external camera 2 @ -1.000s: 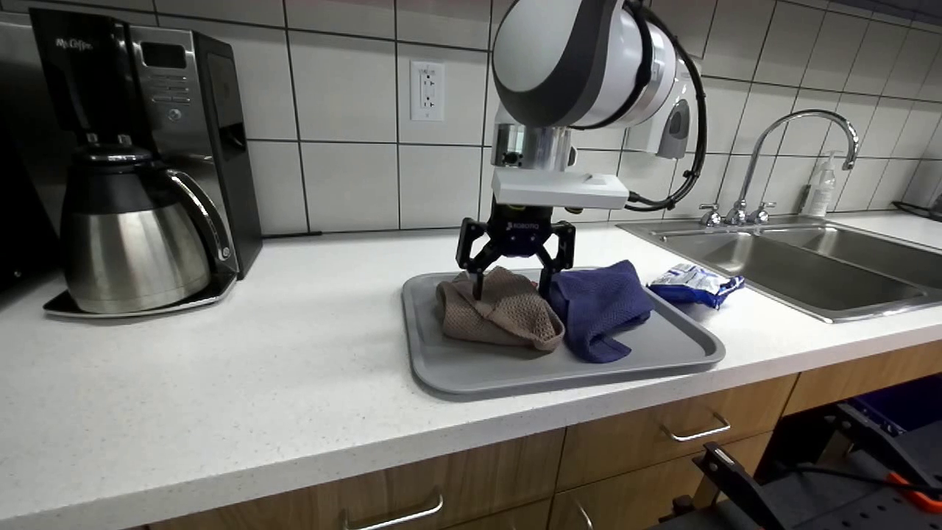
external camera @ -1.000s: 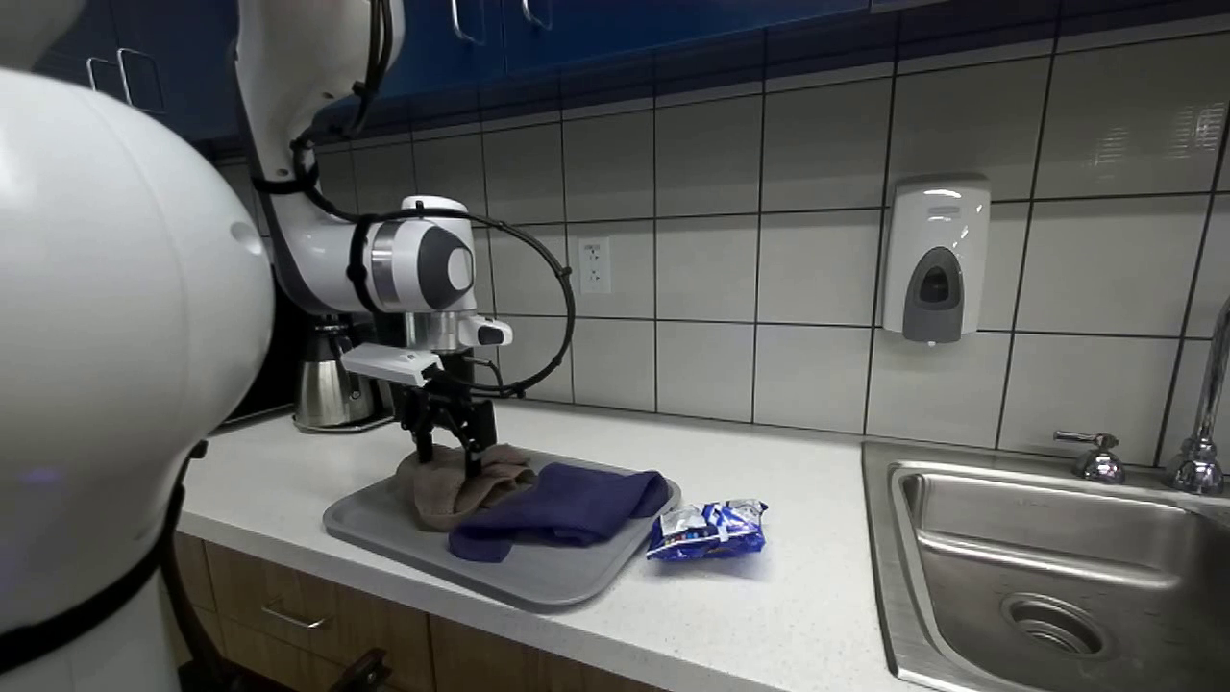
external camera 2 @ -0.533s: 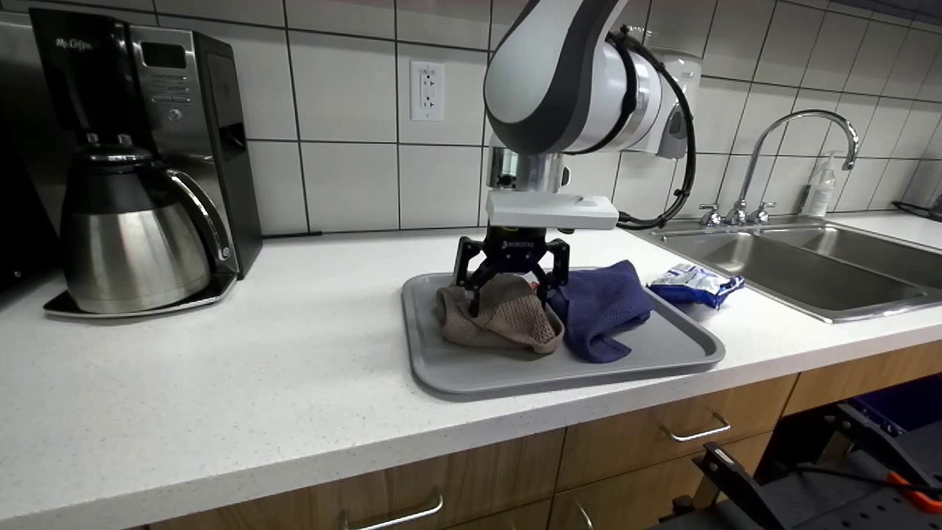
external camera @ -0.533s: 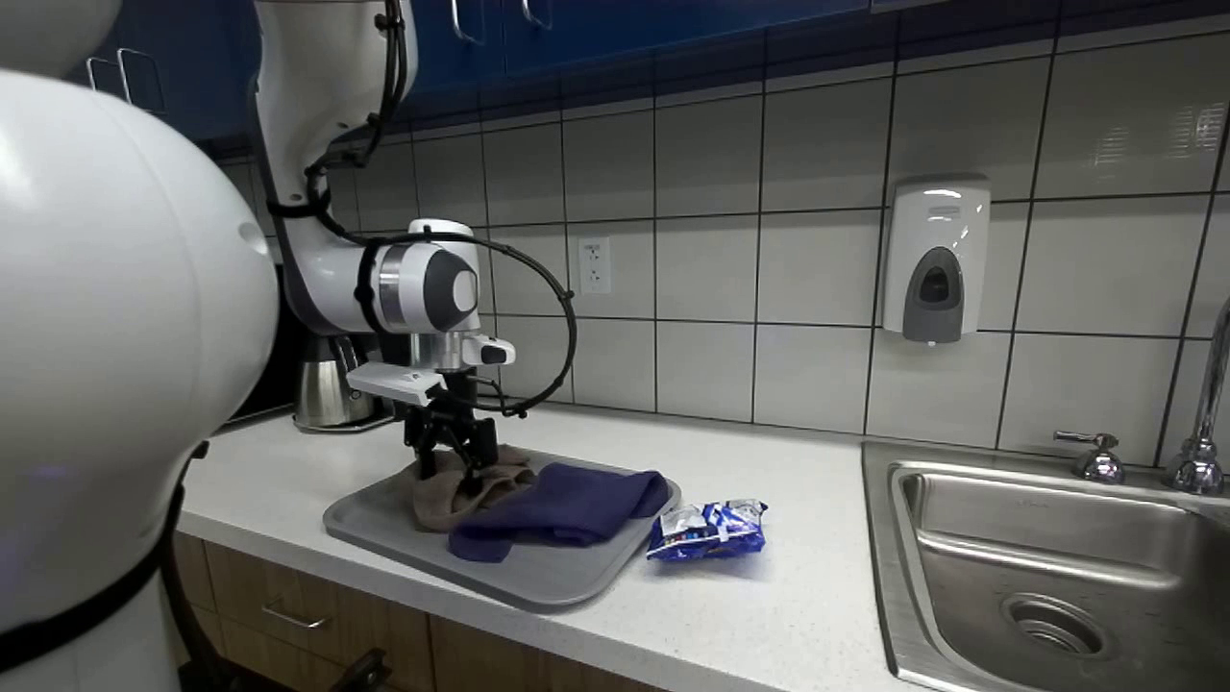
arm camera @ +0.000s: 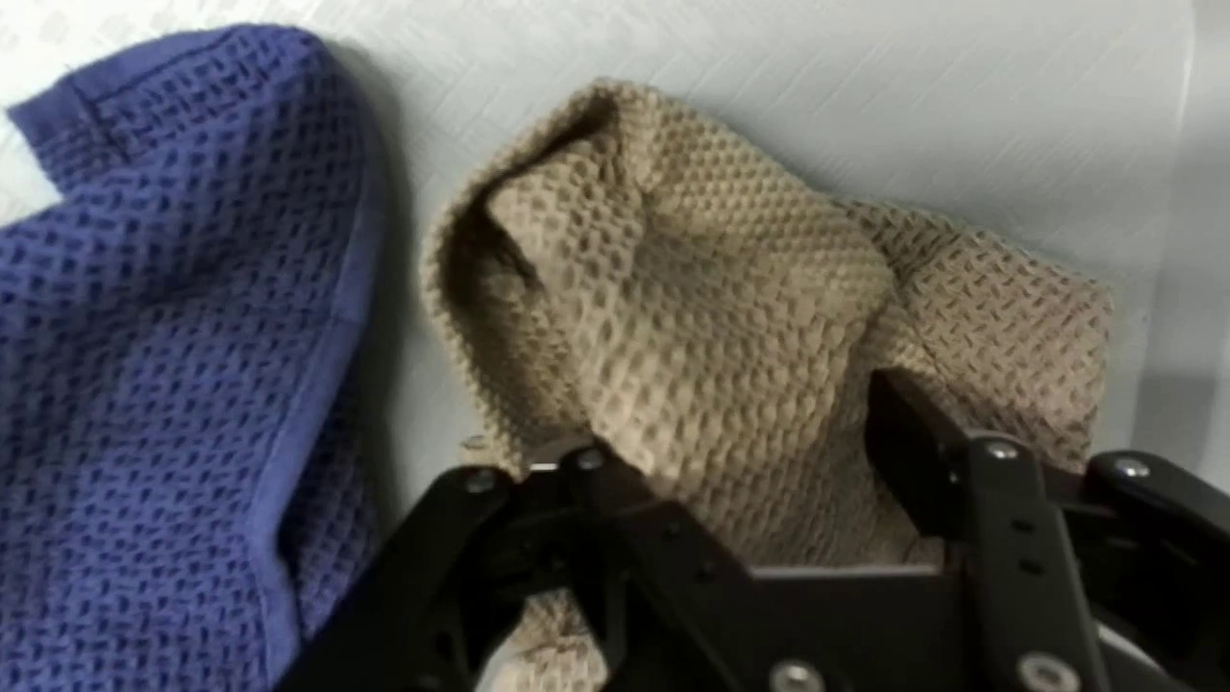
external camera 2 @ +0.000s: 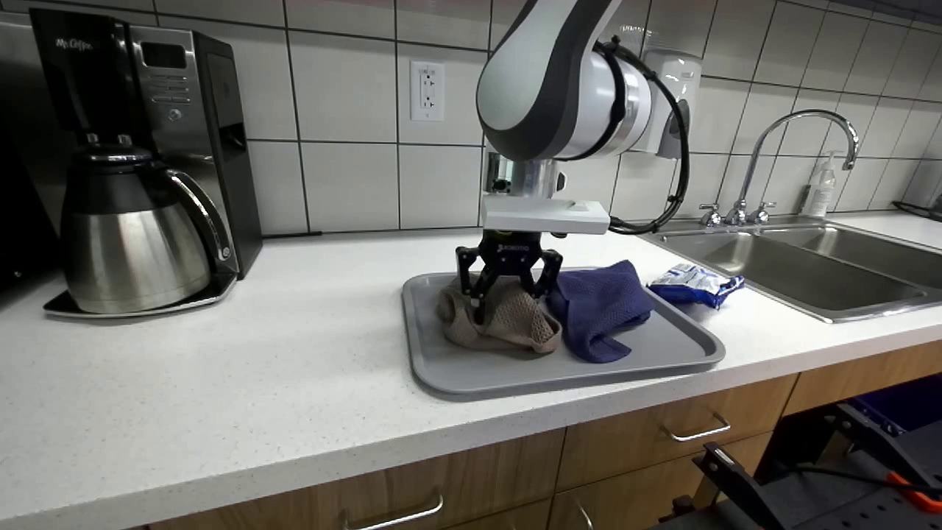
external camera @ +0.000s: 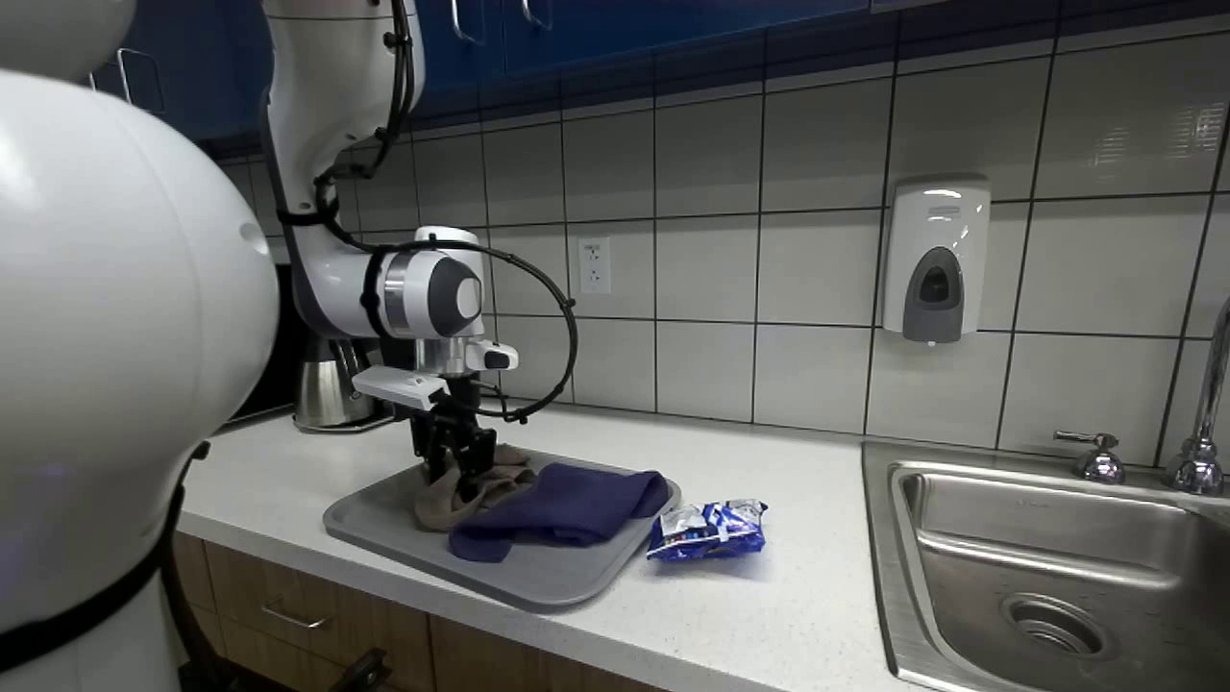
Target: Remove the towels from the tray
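Note:
A crumpled brown towel [external camera: 434, 511] lies on the left part of the grey tray [external camera: 543, 581]; it also shows in an exterior view [external camera 2: 515, 337] and in the wrist view [arm camera: 730, 308]. A folded purple-blue towel [external camera 2: 600, 309] lies beside it on the tray and shows at the left in the wrist view [arm camera: 183, 384]. My gripper [external camera 2: 508, 304] is low over the brown towel, fingers pointing down and apart, with brown cloth between them. In the wrist view my gripper [arm camera: 727, 423] has a wide gap between its fingers; its left fingertip is hidden.
A blue and silver packet [external camera: 709, 531] lies on the counter just past the tray. A metal sink [external camera: 886, 557] is set in the counter beyond it. A coffee maker [external camera 2: 221, 154] with a steel carafe [external camera 2: 136, 243] stands on the opposite side. A tiled wall runs behind.
My gripper has come down onto the brown towel, its fingers sinking into the cloth and drawing slightly closer together. The brown towel has bunched a little. The purple-blue towel and tray have not moved.

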Robot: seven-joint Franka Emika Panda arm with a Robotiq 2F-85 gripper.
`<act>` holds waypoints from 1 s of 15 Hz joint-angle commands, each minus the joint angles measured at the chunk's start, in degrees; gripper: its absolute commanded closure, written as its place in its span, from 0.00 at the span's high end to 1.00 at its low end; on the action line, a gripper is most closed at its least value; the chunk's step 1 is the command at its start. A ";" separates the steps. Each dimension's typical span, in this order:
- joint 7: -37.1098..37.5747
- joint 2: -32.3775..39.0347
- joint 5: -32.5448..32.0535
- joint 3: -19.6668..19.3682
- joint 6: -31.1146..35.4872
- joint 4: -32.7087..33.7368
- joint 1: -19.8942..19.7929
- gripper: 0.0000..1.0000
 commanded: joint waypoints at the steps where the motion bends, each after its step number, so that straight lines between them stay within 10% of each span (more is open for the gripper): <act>1: -0.40 -0.47 1.90 -0.37 -0.83 1.28 0.63 0.35; 6: -0.52 -3.41 3.07 -0.11 -2.87 2.06 0.54 0.00; 15: 1.17 -13.70 1.36 0.72 -8.65 2.69 0.97 0.02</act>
